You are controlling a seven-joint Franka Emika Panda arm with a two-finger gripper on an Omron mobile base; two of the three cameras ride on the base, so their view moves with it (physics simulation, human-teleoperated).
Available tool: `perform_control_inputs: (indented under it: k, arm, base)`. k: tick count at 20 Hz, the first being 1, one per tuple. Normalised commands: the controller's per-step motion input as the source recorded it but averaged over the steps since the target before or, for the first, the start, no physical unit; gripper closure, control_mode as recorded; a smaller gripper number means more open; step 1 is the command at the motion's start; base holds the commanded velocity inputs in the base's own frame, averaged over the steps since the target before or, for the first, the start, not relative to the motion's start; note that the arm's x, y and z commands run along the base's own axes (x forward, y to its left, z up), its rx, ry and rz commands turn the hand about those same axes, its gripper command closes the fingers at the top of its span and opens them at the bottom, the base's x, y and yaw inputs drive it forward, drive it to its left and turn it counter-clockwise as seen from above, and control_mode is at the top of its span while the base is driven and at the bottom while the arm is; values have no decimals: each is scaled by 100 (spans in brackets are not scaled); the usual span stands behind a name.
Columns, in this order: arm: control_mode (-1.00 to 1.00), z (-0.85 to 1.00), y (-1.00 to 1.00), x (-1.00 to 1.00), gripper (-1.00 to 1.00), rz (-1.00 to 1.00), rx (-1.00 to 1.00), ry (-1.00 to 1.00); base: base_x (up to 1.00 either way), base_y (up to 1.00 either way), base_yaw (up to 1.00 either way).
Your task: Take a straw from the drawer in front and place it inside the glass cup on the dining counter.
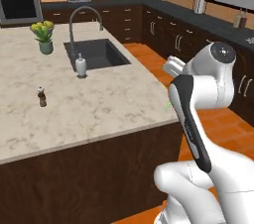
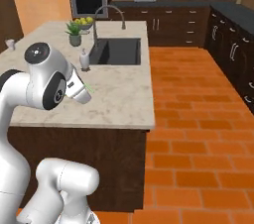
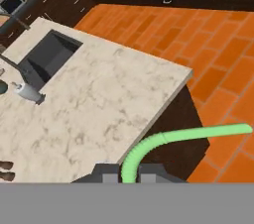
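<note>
- Hand view: fingers [image 3: 130,172] clamped on the straw [image 3: 163,143], which rises between them and bends off to one side.
- Straw hangs over the corner of the kitchen island [image 3: 99,109], above the brick floor [image 3: 223,69].
- Sink [image 3: 47,57] lies farther in on the island, with a soap dispenser [image 3: 29,92] beside it.

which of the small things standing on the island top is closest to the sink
The white soap bottle, standing right at the sink's front corner; the potted plant and brown pepper grinder stand farther off.
</note>
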Motion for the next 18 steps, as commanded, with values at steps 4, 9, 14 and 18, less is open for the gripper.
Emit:
perform_control_inputs:
  k: [4, 9, 14, 18]
  arm:
    - [100, 0, 0, 0, 100, 0, 0, 0]
    - [100, 0, 0, 0, 100, 0, 0, 0]
    - [100, 0, 0, 0, 100, 0, 0, 0]
    - [100, 0, 0, 0, 100, 0, 0, 0]
  base:
    - [0, 100, 16]
    - [-2, 100, 19]
    - [0, 100, 7]
    - [0, 100, 0]
